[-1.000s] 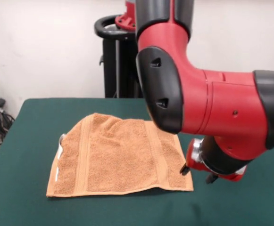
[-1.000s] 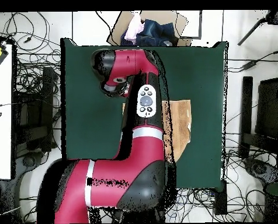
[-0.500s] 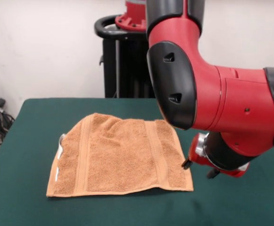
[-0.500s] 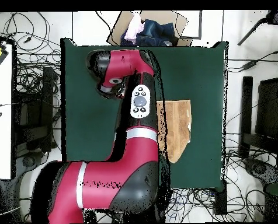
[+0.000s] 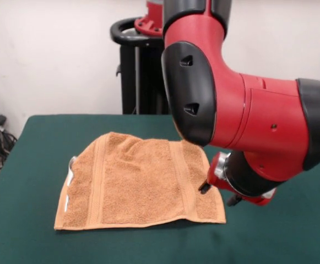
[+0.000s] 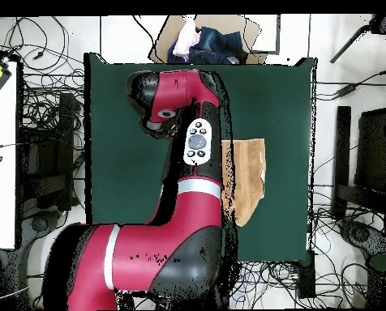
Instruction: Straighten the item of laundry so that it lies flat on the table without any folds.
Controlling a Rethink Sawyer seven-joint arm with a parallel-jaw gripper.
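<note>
Table: your green top shows in both views, and most of it is bare.

Arm: it comes down from above and hides the right side of the front view. Against the frame half a second ago the whole wrist has swung back toward the towel; a second ago it sat between those two positions. So you are watching a small back-and-forth over the same corner, not a committed approach.

Towel: it lies near the table's middle, spread almost square, both border bands showing. It has not shifted in the last second. The far edge carries soft ripples, and at the towel's left edge a pale strip, likely the tag, peeks from beneath a slightly lifted hem. Overhead, the arm covers much of it; only one side shows.

Gripper: two dark tips poke out below the wrist, one now over the towel's right edge, the other off the cloth. They stand apart with nothing between them, so read it as open and empty. Whether either tip touches the cloth, you cannot tell from here.

Judgement: the task looks nearly done. What remains is the rippled far edge and the left hem. The tips sit at the right side, away from both, so expect little gain from a pull here.
</note>
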